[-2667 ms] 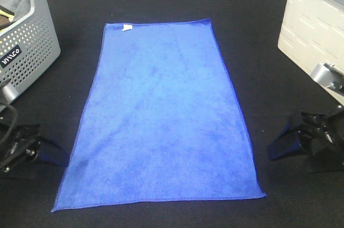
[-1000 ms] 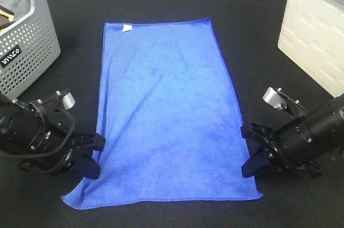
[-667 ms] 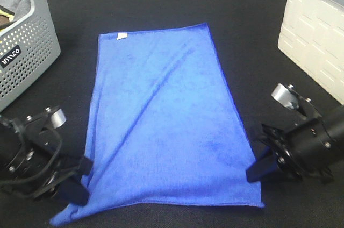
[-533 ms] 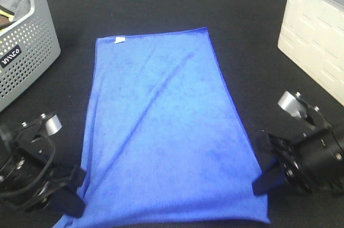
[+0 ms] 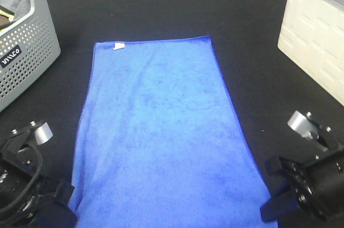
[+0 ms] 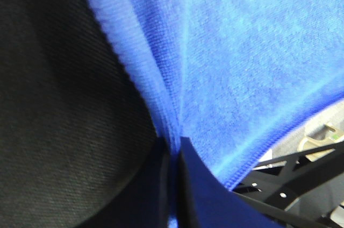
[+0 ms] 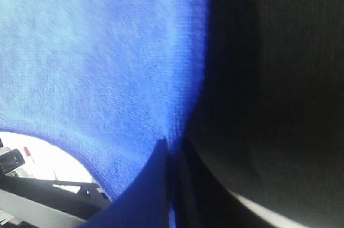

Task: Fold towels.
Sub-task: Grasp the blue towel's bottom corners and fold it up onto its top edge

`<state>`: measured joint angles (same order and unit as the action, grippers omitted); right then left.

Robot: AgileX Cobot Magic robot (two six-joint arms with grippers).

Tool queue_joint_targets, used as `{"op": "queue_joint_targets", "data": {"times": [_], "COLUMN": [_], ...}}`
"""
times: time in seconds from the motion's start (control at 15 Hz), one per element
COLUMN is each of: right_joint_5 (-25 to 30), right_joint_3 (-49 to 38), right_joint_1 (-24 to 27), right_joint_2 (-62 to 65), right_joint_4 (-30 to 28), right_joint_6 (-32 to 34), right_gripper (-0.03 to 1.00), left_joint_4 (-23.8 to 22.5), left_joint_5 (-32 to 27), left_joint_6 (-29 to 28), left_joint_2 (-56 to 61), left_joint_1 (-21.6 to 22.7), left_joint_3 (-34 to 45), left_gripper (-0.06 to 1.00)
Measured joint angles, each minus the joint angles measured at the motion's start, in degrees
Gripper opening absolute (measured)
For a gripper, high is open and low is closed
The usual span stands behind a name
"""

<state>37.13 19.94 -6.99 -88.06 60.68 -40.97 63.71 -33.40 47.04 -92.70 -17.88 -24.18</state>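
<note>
The royal-blue towel (image 5: 161,136) lies lengthwise on the black table, its small white tag (image 5: 119,45) at the far short edge. Its near edge runs off the bottom of the exterior view. My left gripper (image 5: 67,209) is shut on the towel's near left corner; the left wrist view shows the cloth (image 6: 226,66) pinched between the closed fingers (image 6: 191,185). My right gripper (image 5: 271,209) is shut on the near right corner; the right wrist view shows the cloth (image 7: 97,61) clamped between its fingers (image 7: 156,179).
A perforated grey basket (image 5: 24,50) with grey and dark cloths stands at the far left. A white crate (image 5: 314,34) stands at the far right. The table surface (image 5: 161,2) is black cloth.
Both grippers closed on the towel's near corners and pulled it toward the near edge. The far edge slid nearer and the diagonal crease flattened out.
</note>
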Motion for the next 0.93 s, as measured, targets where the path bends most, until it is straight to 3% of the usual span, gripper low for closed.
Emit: {"op": "queue_joint_targets", "data": {"times": [0.27, 0.47, 0.6, 0.73, 0.93], "right_joint_5": [0.17, 1.43, 3.61, 6.3, 10.03], "right_joint_3": [8.25, 20.34, 30.54, 43.89, 59.82], "right_joint_1": [0.0, 0.0, 0.0, 0.0, 0.0], "right_joint_2": [-0.17, -2.06, -6.93, -14.38, -25.55], "right_joint_4": [-1.26, -8.25, -12.66, -15.3, -15.81], "right_joint_6": [1.6, 7.91, 11.34, 13.29, 14.09], "right_gripper": [0.0, 0.0, 0.0, 0.0, 0.0], "left_joint_4": [-1.78, -10.08, -17.65, -22.29, -23.2], "left_joint_5": [0.8, 3.9, 3.5, 1.09, -1.09], "left_joint_6": [-2.75, -11.69, -18.51, -22.06, -22.23], "left_joint_2": [-0.06, -0.29, -2.86, -9.85, -17.53], "left_joint_1": [0.0, 0.0, 0.92, 4.87, 8.82], "left_joint_3": [-4.7, -13.64, -21.77, -33.63, -49.33], "left_gripper": [0.01, 0.01, 0.01, 0.01, 0.01]}}
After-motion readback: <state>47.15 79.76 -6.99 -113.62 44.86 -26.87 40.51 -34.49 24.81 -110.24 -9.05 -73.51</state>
